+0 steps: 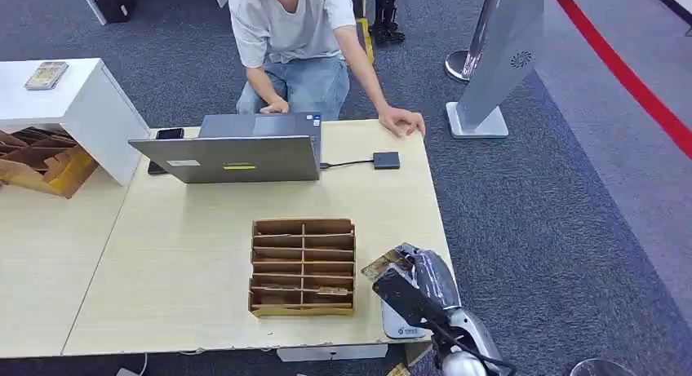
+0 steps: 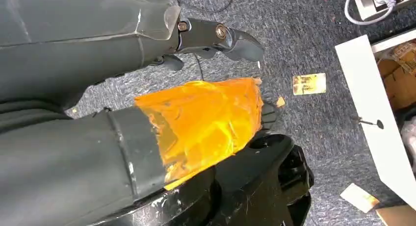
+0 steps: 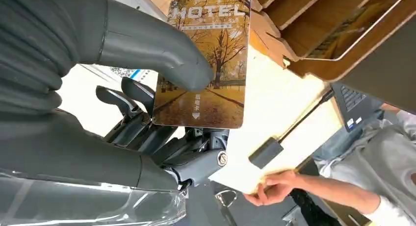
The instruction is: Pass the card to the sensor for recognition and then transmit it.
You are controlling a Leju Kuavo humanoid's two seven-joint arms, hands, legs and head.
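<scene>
Right hand [image 3: 147, 88] has the hotel card [image 3: 206, 64] pinched under its thumb, hovering at the table's [image 1: 179, 262] near corner beside the wooden organizer [image 1: 303, 267]. The white sensor sits just below, under the right hand. Best bet: keep the card flat, hold it over the sensor, lower gently. Left hand [image 2: 216, 37] hangs low, holding nothing.

Autumn-print hotel card [image 3: 206, 59] in right hand [image 3: 147, 88], above white sensor [image 1: 401, 325]

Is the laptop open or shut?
Open: the laptop has its lid raised on the table, facing the person.
</scene>
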